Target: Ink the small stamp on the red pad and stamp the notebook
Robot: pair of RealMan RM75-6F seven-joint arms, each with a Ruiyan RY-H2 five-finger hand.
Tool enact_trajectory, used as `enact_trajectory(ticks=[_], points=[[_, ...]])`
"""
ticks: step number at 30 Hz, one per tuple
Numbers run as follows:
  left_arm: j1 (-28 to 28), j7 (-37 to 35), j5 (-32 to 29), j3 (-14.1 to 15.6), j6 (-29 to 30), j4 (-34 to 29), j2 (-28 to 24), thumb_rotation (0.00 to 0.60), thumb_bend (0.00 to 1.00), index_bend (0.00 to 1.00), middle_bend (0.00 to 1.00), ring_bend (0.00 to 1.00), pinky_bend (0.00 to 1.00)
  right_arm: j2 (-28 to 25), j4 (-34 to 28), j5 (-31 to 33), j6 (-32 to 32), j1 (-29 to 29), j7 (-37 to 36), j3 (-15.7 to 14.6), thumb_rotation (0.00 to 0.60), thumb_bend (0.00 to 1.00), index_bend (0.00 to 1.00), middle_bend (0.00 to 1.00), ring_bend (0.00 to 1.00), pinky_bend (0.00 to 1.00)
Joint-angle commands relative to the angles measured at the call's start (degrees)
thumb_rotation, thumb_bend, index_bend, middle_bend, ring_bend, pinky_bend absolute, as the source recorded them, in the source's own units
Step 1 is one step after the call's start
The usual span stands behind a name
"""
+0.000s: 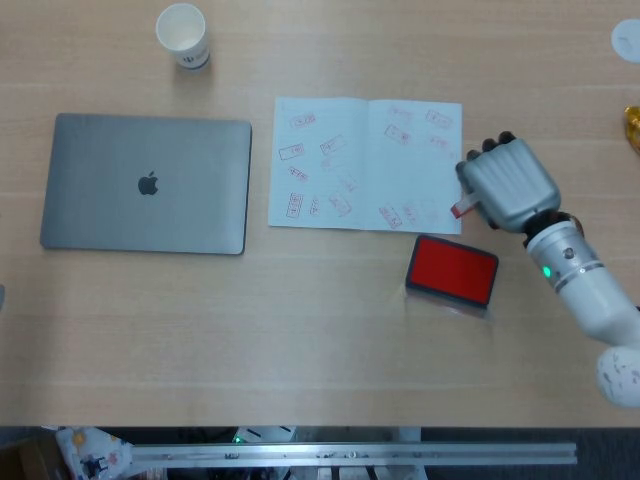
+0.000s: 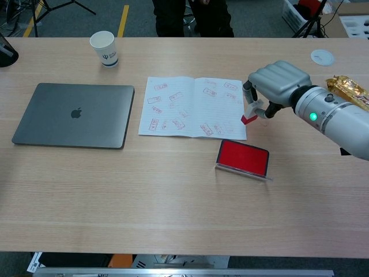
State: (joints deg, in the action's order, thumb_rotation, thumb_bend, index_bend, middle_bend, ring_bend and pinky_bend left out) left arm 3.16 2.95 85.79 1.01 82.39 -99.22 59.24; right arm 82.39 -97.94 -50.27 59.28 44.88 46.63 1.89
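My right hand [image 1: 506,184] [image 2: 277,85] grips the small stamp [image 2: 249,114] [image 1: 462,208], a white body with a red base, and holds it lifted off the table by the notebook's right edge. The open notebook [image 1: 365,163] [image 2: 193,106] lies flat at the centre, its pages marked with several red stamp prints. The red ink pad [image 1: 452,270] [image 2: 243,157] sits open just in front of the notebook's right corner, below and slightly left of the hand. My left hand is not in either view.
A closed grey laptop [image 1: 147,183] [image 2: 73,115] lies at the left. A white paper cup [image 1: 183,35] [image 2: 104,48] stands at the back left. A gold snack packet [image 2: 349,100] and a white disc [image 2: 322,56] lie at the far right.
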Motion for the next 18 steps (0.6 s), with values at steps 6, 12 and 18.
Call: enact_trajectory(ticks=[6, 12, 18], points=[[-0.4, -0.3, -0.25, 0.1, 0.37, 0.11, -0.08, 0.6, 0.3, 0.16, 0.24, 0.24, 0.18, -1.7, -4.07, -8.81, 0.29, -1.42, -0.06, -5.08, 0.6, 0.44, 0.74, 0.53, 0.4, 0.32], [-0.55, -0.52, -0.29, 0.23, 0.36, 0.38, -0.15, 0.6, 0.3, 0.16, 0.24, 0.24, 0.18, 0.28, -1.91, -12.73, 0.77, -2.65, 0.2, -7.04, 0.6, 0.47, 0.77, 0.54, 0.41, 0.32], [-0.51, -0.63, -0.06, 0.33, 0.25, 0.34, -0.27, 0.6, 0.3, 0.16, 0.24, 0.24, 0.18, 2.03, -0.5, -14.72, 0.18, -3.35, 0.91, -8.18, 0.6, 0.48, 0.79, 0.55, 0.41, 0.32]])
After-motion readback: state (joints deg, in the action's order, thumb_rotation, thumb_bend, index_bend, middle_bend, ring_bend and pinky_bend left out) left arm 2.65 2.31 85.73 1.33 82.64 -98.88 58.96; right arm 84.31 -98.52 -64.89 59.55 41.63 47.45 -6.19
